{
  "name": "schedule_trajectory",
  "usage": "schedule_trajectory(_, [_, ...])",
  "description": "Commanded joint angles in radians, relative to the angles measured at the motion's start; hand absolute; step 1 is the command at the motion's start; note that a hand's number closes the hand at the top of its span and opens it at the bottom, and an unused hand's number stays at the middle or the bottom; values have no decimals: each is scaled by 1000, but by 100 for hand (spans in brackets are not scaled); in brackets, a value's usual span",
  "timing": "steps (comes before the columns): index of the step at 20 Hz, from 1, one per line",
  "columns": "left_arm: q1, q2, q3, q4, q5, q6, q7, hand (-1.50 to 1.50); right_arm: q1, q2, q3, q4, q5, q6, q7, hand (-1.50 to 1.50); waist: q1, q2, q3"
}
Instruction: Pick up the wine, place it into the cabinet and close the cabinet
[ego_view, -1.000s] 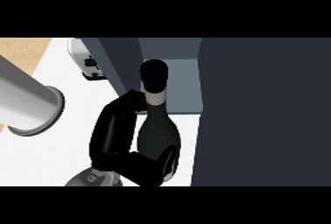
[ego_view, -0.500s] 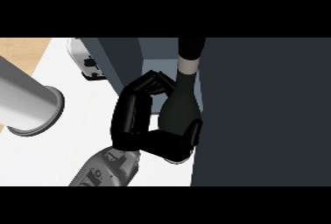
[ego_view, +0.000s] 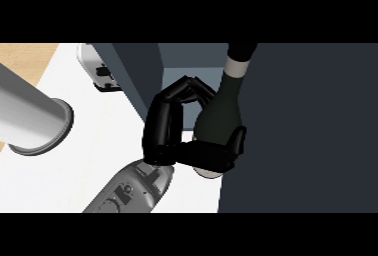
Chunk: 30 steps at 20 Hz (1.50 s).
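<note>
Looking steeply down, we see the dark cabinet (ego_view: 303, 130) filling the right side of the view, with a paler recess open at its upper middle and a slate-coloured door (ego_view: 140, 75) standing out from it over the white bench (ego_view: 66, 175). A thick grey cylinder with a rimmed base stands on the bench at the left edge. The right forearm (ego_view: 133, 192) rises from the lower edge toward the cabinet. The wine (ego_view: 219, 110), a dark green bottle with a pale band under its black top, lies right at the cabinet's front edge. Its neck points up the view and to the right, over the cabinet's dark face, and its pale base is nearest us. The right robot hand (ego_view: 199, 154) is grasping the bottle low on its body: the palm sits to the left of the bottle, the fingers (ego_view: 173, 105) run up the bottle's left side and bend in at the shoulder, and the thumb (ego_view: 238, 140) presses on the right side against the cabinet's dark face. We cannot tell whether the bottle rests on anything. A small white appliance (ego_view: 100, 70) sits on the bench just left of the door, well apart from the hand.
</note>
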Motion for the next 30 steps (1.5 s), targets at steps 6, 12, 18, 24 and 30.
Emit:
schedule_trajectory(6, [-47, 0, 21, 177, 160, 55, -184, 150, 29, 10, -4, -110, -94, -12, 44, -150, -9, 3, 0])
schedule_trajectory(12, [5, 0, 7, 225, 188, 9, -251, 150, 47, -8, -42, -124, -123, 5, 25, -150, -1, 0, 0])
schedule_trajectory(18, [18, 0, 2, 311, 135, 15, -315, 150, -42, 1, -5, -65, -74, -36, 68, -150, 6, 1, 0])
schedule_trajectory(24, [-2, 0, 57, 448, 192, -35, -452, 150, 86, 26, 59, -184, -38, -9, 52, -150, -7, 1, -1])
schedule_trajectory(30, [-21, 0, 113, 459, 191, -47, -445, 150, 85, 6, -11, -152, -104, 10, 20, -150, -2, 1, 0])
